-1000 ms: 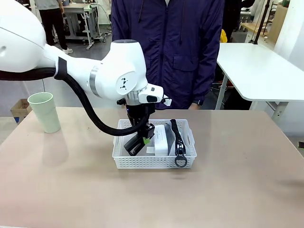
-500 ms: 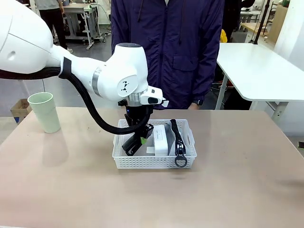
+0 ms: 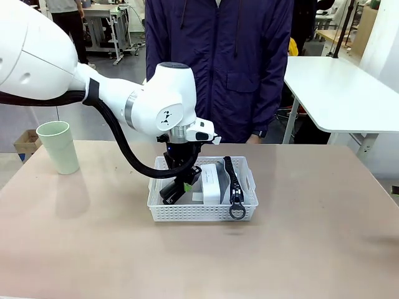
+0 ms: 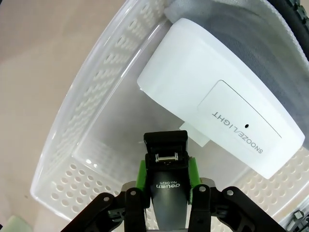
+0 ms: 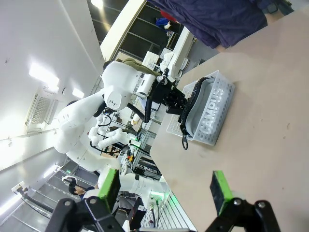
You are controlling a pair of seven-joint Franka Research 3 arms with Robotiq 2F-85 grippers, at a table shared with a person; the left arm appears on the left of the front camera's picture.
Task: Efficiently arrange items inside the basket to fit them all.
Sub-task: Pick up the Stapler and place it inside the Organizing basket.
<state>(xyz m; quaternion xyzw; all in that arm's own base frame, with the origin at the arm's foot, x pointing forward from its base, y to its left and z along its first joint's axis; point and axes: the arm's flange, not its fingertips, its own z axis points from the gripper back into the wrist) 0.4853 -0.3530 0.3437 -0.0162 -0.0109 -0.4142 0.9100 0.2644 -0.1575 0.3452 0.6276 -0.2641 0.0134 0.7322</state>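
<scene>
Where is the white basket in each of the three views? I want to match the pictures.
Front view: the basket stands at the centre of the table.
Left wrist view: the basket's perforated wall runs down the left side.
Right wrist view: the basket lies right of centre, seen rolled sideways.
Shared landmark: the grey pouch with the black zipper, inside the basket against one wall.
</scene>
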